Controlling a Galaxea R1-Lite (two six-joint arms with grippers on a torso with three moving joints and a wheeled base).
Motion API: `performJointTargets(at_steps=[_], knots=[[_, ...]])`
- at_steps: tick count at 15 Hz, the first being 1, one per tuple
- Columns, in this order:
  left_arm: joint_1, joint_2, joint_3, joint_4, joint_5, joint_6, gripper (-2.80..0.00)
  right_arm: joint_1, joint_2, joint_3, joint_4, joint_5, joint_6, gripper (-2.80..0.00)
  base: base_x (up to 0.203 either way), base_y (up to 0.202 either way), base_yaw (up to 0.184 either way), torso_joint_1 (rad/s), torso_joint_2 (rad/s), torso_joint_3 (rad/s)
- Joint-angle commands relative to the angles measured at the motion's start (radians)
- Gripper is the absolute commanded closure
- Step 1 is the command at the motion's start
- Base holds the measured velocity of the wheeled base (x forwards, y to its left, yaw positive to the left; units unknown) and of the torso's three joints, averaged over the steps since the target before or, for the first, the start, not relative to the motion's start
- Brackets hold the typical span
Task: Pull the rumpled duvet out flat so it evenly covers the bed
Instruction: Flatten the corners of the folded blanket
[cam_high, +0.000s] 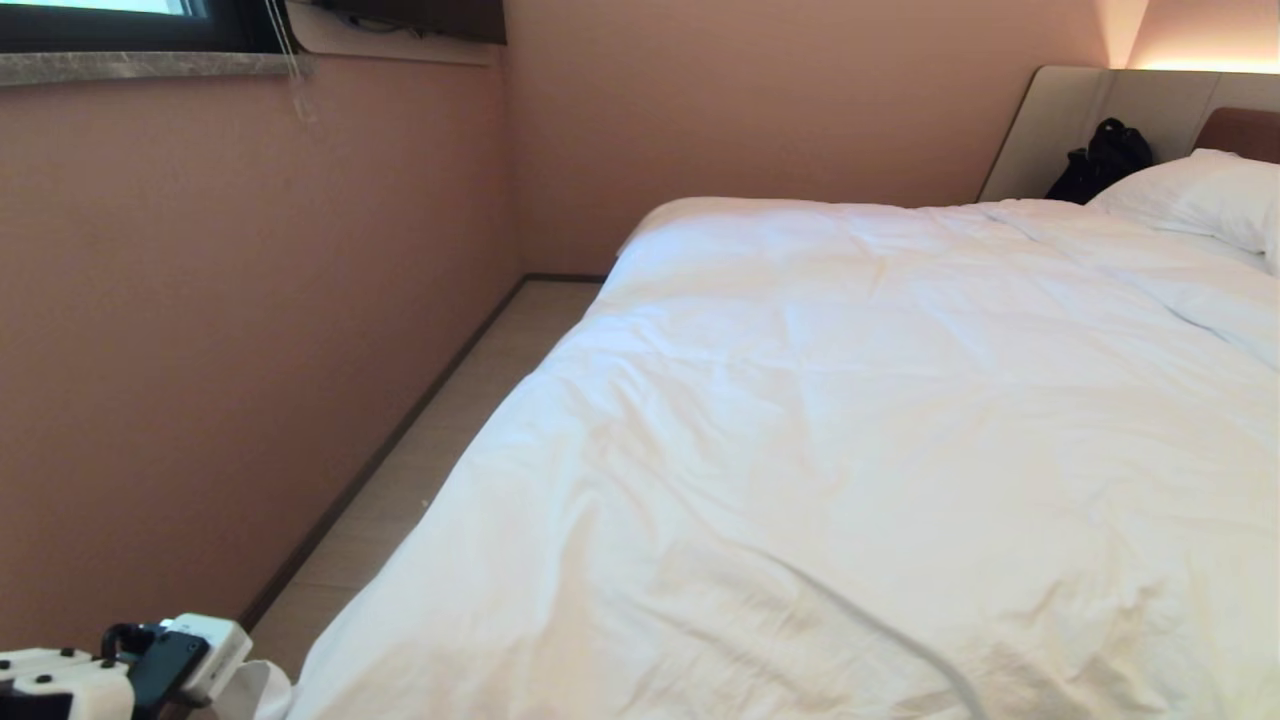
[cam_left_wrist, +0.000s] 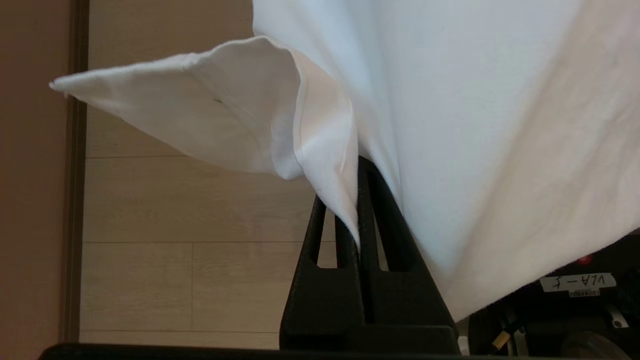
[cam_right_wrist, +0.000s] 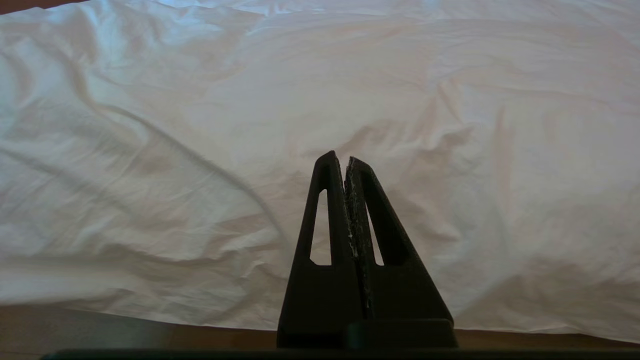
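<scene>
- Salmon-pink walls (cam_high: 250, 330) and a pale wood-plank floor (cam_high: 440, 450) frame the wide low bed with its beige padded headboard (cam_high: 1080, 120), which fills the right of your head view.
- Your thick, puffy white duvet (cam_high: 850, 450) already lies across most of the bed, reaching from the near corner up to the plump white pillow (cam_high: 1200, 195); I judge the spreading largely done.
- Soft creases and one long ridge near the front edge remain, so some smoothing looks left.
- Your left end effector (cam_left_wrist: 357, 200) is clamped on a thin fold at the duvet's corner, which hangs off the bed's near left side above the floor, its loose flap sticking out in a stiff point.
- Your right end effector (cam_right_wrist: 345, 165) hovers closed and empty over the duvet's crumpled surface near its front edge.
- A black bag (cam_high: 1100, 160) leans against the headboard.
</scene>
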Motion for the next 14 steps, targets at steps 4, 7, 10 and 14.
performJointTargets(at_steps=[4,7,10,14], knots=[[0.000,0.002,-0.010,-0.009,0.001,-0.002,-2.80,0.000,0.001,0.000,0.000,0.000,0.001,0.00,0.000,0.000,0.000,0.000,0.00,0.000],[0.000,-0.012,-0.012,-0.009,0.001,-0.004,-2.80,-0.001,0.000,0.000,0.000,0.000,0.001,0.00,0.000,0.000,0.000,0.000,0.00,0.000],[0.000,-0.049,-0.020,-0.009,0.001,-0.006,-2.80,0.000,0.000,0.000,0.000,0.000,-0.001,0.00,0.000,0.000,0.000,0.000,0.00,0.000],[0.000,-0.087,-0.036,-0.009,0.001,-0.057,-2.80,0.000,0.000,0.000,0.000,0.000,-0.001,0.00,0.000,0.000,0.000,0.000,0.00,0.000]])
